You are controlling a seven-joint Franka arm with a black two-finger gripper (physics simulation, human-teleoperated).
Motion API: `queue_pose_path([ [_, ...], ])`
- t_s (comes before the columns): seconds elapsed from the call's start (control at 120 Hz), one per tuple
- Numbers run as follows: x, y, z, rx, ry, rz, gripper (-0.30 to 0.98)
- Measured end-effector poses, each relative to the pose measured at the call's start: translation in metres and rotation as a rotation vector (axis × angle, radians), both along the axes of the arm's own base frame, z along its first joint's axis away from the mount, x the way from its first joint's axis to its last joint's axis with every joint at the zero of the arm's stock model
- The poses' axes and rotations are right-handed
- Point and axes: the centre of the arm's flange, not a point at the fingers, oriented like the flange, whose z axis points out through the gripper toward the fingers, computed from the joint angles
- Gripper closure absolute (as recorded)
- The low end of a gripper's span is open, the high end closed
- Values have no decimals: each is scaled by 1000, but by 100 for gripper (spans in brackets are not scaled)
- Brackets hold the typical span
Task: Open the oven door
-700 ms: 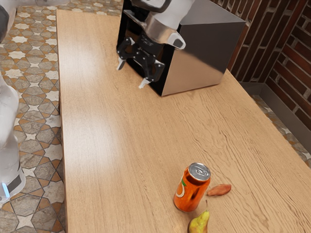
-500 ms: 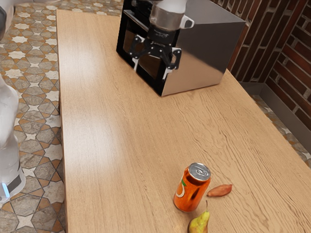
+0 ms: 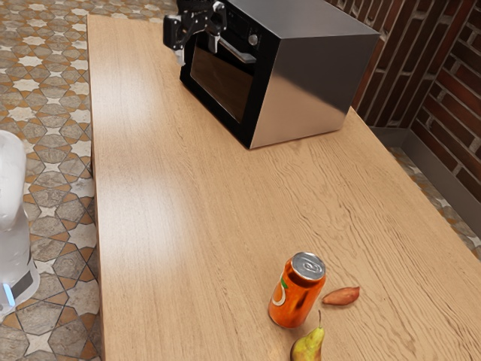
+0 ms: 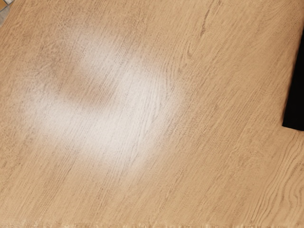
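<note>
Hanging just off the front of a boxy countertop oven, the black two-finger claw is pointing its pale tips downward in the exterior view, with its fingers standing apart and holding nothing. The oven is sitting toward the far end of the wooden tabletop, and its dark glass door is showing shut, facing the exterior view's left. A silver bar handle is running across the upper part of the door, below the control knob; the claw is appearing near the handle's farther end but not around it. In the wrist view, the hand's camera is looking down at wood grain, with a black lower corner of the oven coming in beside it. The step in hand is seemingly lining up with the handle. Doing it well is probably meaning turning the claw to face the door, bringing the fingers level with the bar and easing one behind it, without bumping the glass or knob. Because the bar is lying high and crosswise, the door is likely hinging along its bottom, so a good pull is following an outward, downward arc, steady enough that the bar is not slipping free and the oven is not sliding.
</note>
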Motion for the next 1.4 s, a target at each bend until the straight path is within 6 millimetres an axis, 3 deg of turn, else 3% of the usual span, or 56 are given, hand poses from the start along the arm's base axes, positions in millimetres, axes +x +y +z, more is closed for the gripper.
queue_pose_path([
  [0.242,25,27,3,11,-197,166,0],
  [0.492,27,58,-19,72,-224,259,1],
  [0.642,28,67,-22,170,-220,232,1],
  [0.875,30,65,-36,202,-187,122,0],
  [1.008,36,91,-47,218,-172,125,0],
  [1.2,59,112,-61,271,-206,69,1],
  [1.4,66,135,-66,310,-242,39,1],
])
